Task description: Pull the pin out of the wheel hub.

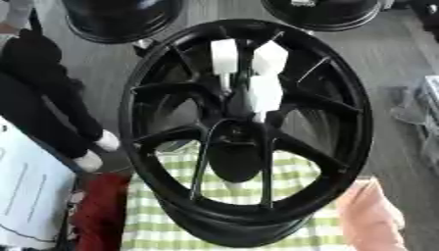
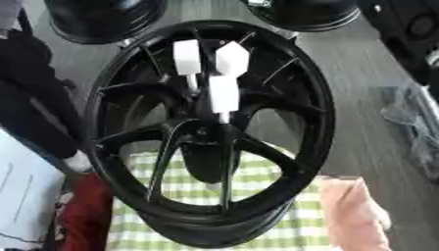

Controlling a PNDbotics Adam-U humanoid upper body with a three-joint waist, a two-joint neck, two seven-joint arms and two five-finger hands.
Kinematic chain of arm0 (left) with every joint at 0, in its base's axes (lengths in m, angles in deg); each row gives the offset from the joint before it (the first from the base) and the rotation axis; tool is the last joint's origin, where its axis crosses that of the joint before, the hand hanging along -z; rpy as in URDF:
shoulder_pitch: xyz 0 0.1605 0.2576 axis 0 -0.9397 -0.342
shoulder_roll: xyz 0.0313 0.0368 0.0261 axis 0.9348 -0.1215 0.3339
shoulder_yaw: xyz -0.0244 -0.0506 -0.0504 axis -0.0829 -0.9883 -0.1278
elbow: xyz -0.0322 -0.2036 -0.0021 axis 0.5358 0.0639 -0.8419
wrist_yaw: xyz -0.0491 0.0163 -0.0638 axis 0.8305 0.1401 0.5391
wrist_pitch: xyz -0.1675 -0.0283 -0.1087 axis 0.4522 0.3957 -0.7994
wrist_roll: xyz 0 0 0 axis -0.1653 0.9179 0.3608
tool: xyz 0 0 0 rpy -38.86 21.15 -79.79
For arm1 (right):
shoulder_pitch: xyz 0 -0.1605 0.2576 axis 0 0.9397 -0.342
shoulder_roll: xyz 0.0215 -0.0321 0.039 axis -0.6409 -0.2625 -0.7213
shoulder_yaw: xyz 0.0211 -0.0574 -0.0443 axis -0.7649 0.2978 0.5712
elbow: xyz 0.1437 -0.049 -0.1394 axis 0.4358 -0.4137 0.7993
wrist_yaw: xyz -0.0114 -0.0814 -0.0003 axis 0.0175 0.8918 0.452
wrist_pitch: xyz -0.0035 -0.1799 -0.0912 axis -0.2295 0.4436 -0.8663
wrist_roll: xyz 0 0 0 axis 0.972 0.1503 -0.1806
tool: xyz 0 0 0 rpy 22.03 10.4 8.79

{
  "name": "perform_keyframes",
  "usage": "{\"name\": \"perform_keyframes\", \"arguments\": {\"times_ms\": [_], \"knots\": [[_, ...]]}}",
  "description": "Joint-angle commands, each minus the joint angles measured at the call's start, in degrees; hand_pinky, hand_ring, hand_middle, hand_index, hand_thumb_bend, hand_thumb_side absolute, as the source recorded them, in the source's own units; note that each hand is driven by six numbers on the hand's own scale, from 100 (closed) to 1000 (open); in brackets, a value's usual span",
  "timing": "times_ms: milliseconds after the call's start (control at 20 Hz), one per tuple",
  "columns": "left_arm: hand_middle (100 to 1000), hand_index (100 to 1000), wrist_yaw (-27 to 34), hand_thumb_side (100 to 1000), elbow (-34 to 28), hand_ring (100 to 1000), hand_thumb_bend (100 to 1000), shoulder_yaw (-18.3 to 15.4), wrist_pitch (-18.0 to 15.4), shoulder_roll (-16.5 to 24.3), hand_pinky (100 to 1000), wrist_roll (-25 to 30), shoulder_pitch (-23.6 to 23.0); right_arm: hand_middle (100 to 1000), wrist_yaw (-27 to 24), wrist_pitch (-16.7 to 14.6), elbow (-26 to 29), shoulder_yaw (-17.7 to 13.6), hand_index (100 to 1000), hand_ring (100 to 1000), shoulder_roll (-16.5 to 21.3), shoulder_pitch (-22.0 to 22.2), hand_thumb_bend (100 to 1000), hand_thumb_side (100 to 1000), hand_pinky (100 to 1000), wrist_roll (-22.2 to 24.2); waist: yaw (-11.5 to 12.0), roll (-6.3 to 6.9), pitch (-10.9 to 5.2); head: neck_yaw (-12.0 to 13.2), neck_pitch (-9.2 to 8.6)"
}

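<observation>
A black spoked wheel hub [image 1: 343, 147] lies flat on a green and white checked cloth [image 1: 300, 235], its face up. My left hand [image 1: 236, 157] is out of view. Two white block-headed pins stand in the hub over the upper spokes, and one more white pin [image 1: 266, 93] sits lower, just above the hub's centre. My right hand shows dark at the upper right.
Two more black wheels [image 1: 120, 19] [image 1: 322, 12] lie behind. A person's dark limbs with white ends [image 1: 51, 117] stand at the left. White paper [image 1: 26, 196] and a red thing [image 1: 99, 211] lie lower left, a pinkish shape [image 1: 369, 215] lower right.
</observation>
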Motion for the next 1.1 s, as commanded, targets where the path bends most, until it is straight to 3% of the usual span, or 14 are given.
{"name": "perform_keyframes", "arguments": {"times_ms": [50,500,750,950,1100], "knots": [[744,783,0.1,607,-0.7,770,347,-0.6,-0.1,0.9,762,-0.4,0.0,783,0.4,-10.8,0.2,0.2,850,833,-0.4,-1.8,143,378,847,9.8,-0.2,0.12,-1.58,0.0,0.33],[744,783,-0.1,606,-0.7,770,350,-0.8,-0.1,1.0,762,-0.6,-0.6,780,-2.5,-10.3,7.7,5.4,854,826,0.2,-0.5,121,441,835,9.8,-1.0,0.31,-1.90,1.7,0.33],[744,782,-0.2,607,-0.8,769,351,-0.8,-0.1,1.0,762,-0.7,-0.8,764,-4.6,-6.2,12.0,6.1,853,809,1.7,0.2,172,393,815,9.8,-1.4,0.35,-1.70,2.7,0.33],[744,782,-0.3,608,-0.7,769,351,-0.9,0.0,0.9,761,-0.8,-1.1,762,-3.3,-3.0,14.3,6.1,854,804,2.5,0.5,233,354,799,9.8,-1.8,0.34,-1.51,3.2,0.33],[744,782,-0.4,609,-0.8,769,352,-1.1,0.0,1.0,761,-1.0,-1.2,761,-2.6,-0.7,16.0,5.9,855,803,3.0,0.8,228,357,795,9.8,-2.2,0.26,-1.35,3.9,0.33]]}}
